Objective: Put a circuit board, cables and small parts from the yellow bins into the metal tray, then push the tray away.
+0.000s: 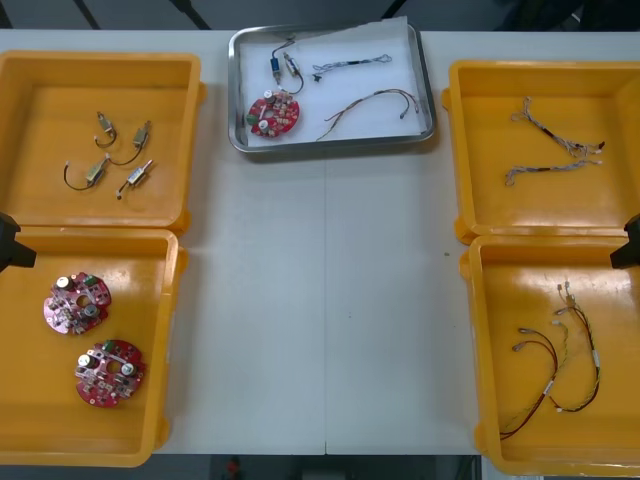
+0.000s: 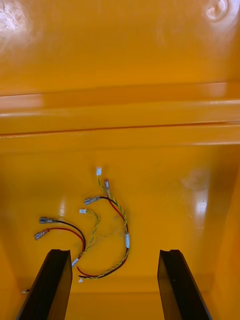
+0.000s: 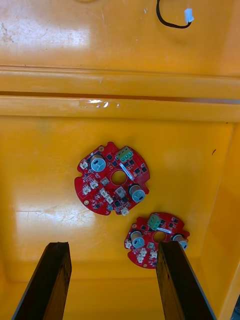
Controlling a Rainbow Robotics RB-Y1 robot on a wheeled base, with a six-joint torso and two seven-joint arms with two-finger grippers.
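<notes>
The metal tray (image 1: 340, 146), white inside, stands at the far middle of the table. In it lie a red circuit board (image 1: 274, 113), two small metal parts (image 1: 284, 68) with black cables, a blue and white cable (image 1: 350, 67) and a red and yellow cable (image 1: 370, 108). My left gripper (image 1: 12, 245) is at the left edge, above the near left bin (image 1: 60, 420). It stands open (image 3: 114, 245) over two circuit boards (image 3: 112, 179) (image 3: 156, 239). My right gripper (image 1: 628, 243) hangs open (image 2: 114, 252) above the red and yellow cables (image 2: 107, 220) in the near right bin (image 1: 520, 290).
The far left bin (image 1: 60, 100) holds several small metal parts (image 1: 115, 155) with black cables. Twisted cables (image 1: 555, 145) lie in the far right bin (image 1: 500, 110). Bare table runs between the bins, in front of the tray.
</notes>
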